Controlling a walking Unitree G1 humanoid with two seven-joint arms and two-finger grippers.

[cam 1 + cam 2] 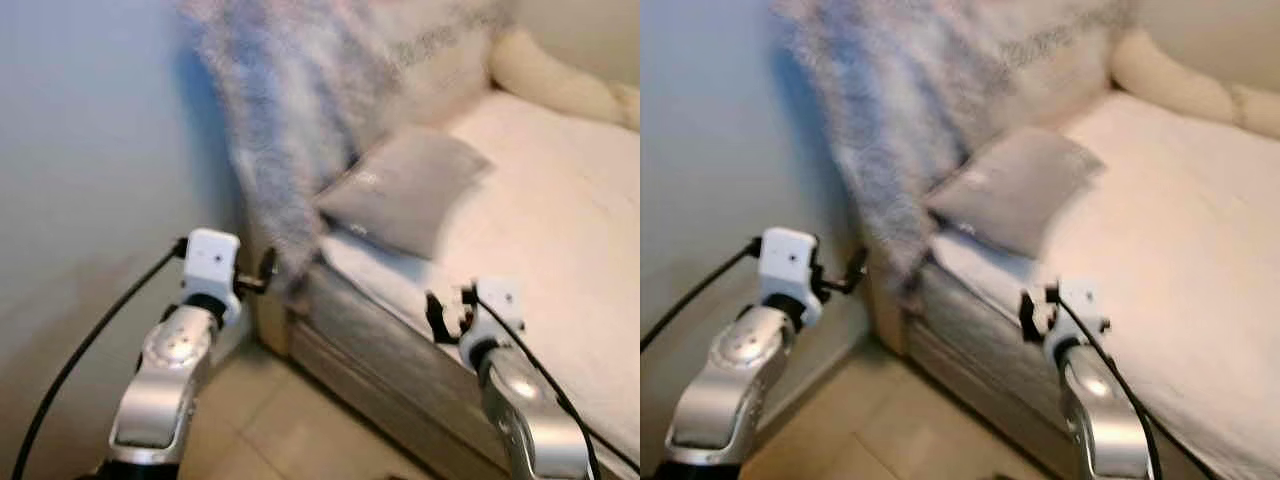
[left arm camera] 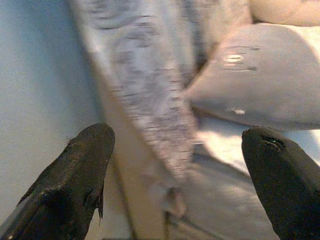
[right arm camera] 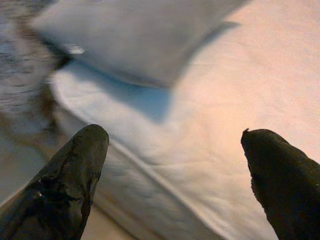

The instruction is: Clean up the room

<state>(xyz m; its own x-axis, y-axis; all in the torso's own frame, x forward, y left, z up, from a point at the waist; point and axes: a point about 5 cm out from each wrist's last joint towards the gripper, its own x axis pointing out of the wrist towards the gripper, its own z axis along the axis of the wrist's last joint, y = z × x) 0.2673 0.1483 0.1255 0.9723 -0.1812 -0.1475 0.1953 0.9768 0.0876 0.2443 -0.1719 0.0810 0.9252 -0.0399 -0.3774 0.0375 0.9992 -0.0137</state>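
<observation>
A grey fuzzy blanket (image 1: 290, 120) hangs over the bed's head end and down its corner. A grey pillow (image 1: 405, 190) lies on the white mattress (image 1: 560, 230) beside it. My left gripper (image 1: 268, 272) is raised by the wall, close to the blanket's hanging end (image 2: 165, 165); its fingers (image 2: 80, 175) stand wide apart with nothing between them. My right gripper (image 1: 440, 315) hovers at the mattress's near edge, just short of the pillow (image 3: 135, 40), open and empty too.
A pale blue wall (image 1: 90, 180) stands close on the left. The bed's grey side panel (image 1: 380, 350) runs diagonally before me. Beige tiled floor (image 1: 290, 430) lies below. A cream bolster (image 1: 560, 80) lines the bed's far side.
</observation>
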